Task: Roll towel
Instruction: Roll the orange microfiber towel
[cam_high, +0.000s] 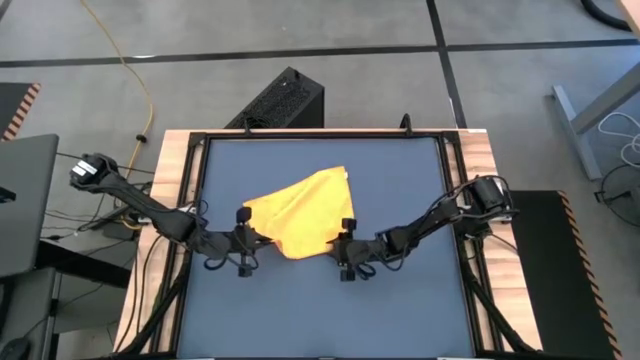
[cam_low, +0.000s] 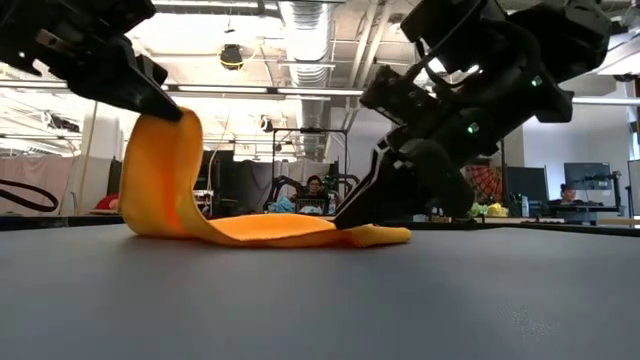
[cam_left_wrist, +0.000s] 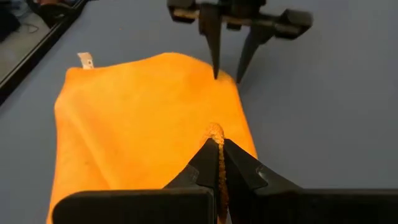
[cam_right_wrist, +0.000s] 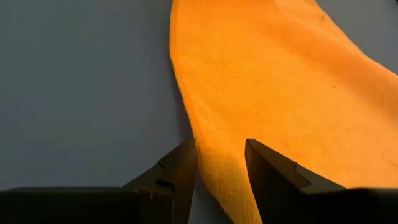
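Low view alone shows left gripper (cam_low: 170, 108) pinching towel (cam_low: 240, 225) aloft; right gripper (cam_right_wrist: 221, 163) spread astride its edge.

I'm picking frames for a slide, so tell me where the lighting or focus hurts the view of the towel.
Low view: bright ceiling lights leave both arms as dark silhouettes, though the towel reads clearly. Left wrist view: the nearest dark parts are soft, the towel's weave blurred. Right wrist view: weave sharp, shadow by the jaws. High view: even light.
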